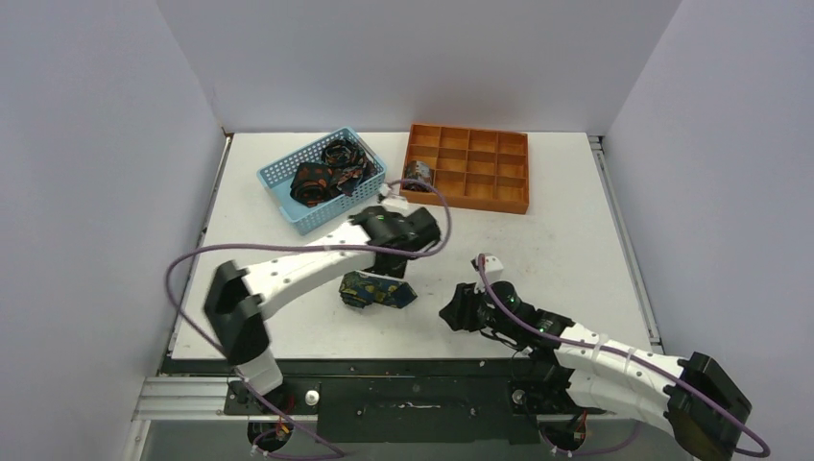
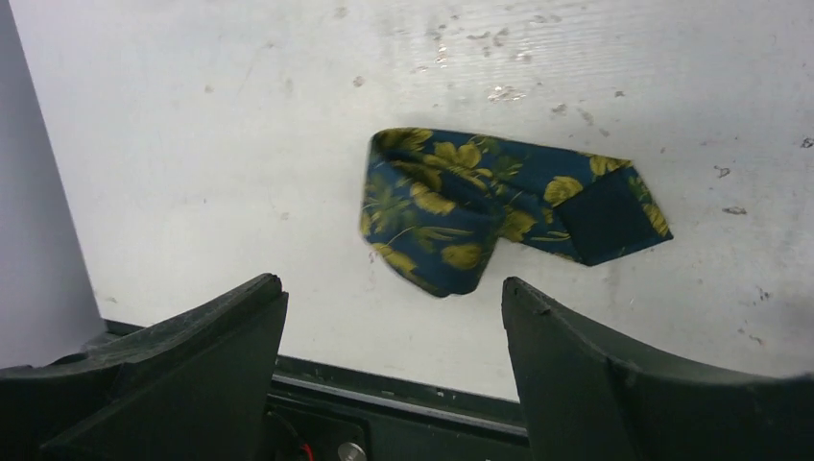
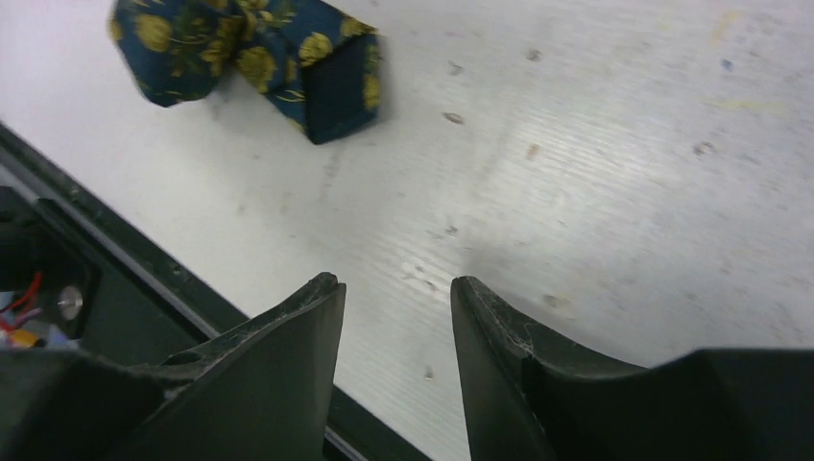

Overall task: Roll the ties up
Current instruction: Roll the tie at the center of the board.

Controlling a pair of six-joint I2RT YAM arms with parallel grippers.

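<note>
White scuffed table (image 1: 557,230), 1 part-rolled navy floral tie (image 2: 480,206) lying just ahead of the left claw (image 2: 392,285), blue mesh basket (image 1: 331,216) and orange compartment tray (image 1: 480,202) farther beyond it

Left arm (image 1: 317,261) over tie (image 1: 376,290); basket (image 1: 283,204) beyond

Shows a navy tie (image 3: 240,48) with yellow-green flowers, loosely bunched on the scuffed white table (image 3: 595,173) — one plain dark end folded over at its right side. Places the right gripper (image 3: 395,285) below and to the right of the tie, well apart from it, dark fingers parted a little with only bare tabletop between them. Catches a black table edge (image 3: 125,259) running diagonally below the tie — a screw (image 3: 69,301) and red wiring (image 3: 29,288) just beyond it.
</note>
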